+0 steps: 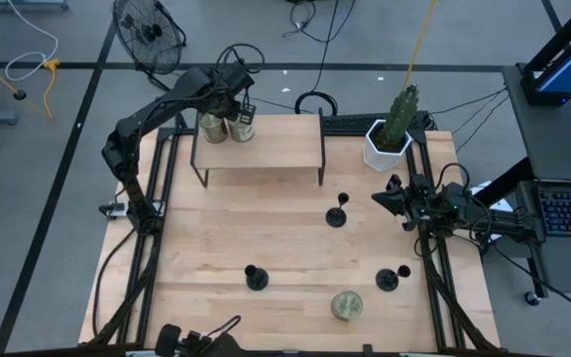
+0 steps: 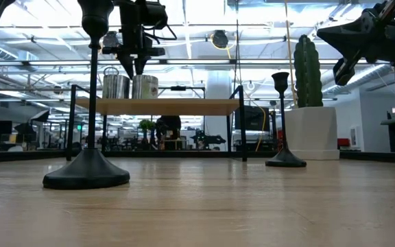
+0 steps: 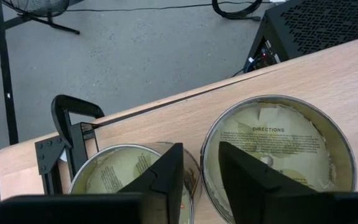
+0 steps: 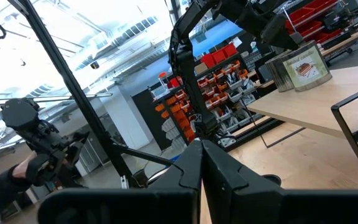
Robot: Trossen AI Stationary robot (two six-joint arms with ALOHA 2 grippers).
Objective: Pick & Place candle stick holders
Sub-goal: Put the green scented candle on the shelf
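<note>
The left gripper (image 1: 238,107) hangs over the small raised shelf (image 1: 266,149) at the far side of the counter (image 1: 216,238), directly above the two tins (image 1: 228,127) that stand side by side there. In the left wrist view its fingers (image 3: 166,177) stand slightly parted, with a narrow gap between them that straddles the adjoining rims of the left-hand tin (image 3: 114,171) and the right-hand tin (image 3: 278,149); nothing is clamped between them. The three candle stick holders sit upright on the counter, well apart from that gripper: one (image 1: 337,212) near the middle in front of the shelf, one (image 1: 256,277) toward the near left, and one (image 1: 390,278) toward the near right. A third tin (image 1: 346,305) lies just beside that last holder, at the near edge. The right gripper (image 1: 389,198) waits at the right edge of the counter, next to the white pot with the cactus (image 1: 393,127), its fingers pressed together and empty. In the low view, one holder (image 2: 88,96) looms close to the camera, and another (image 2: 284,120) stands farther back by the pot.
</note>
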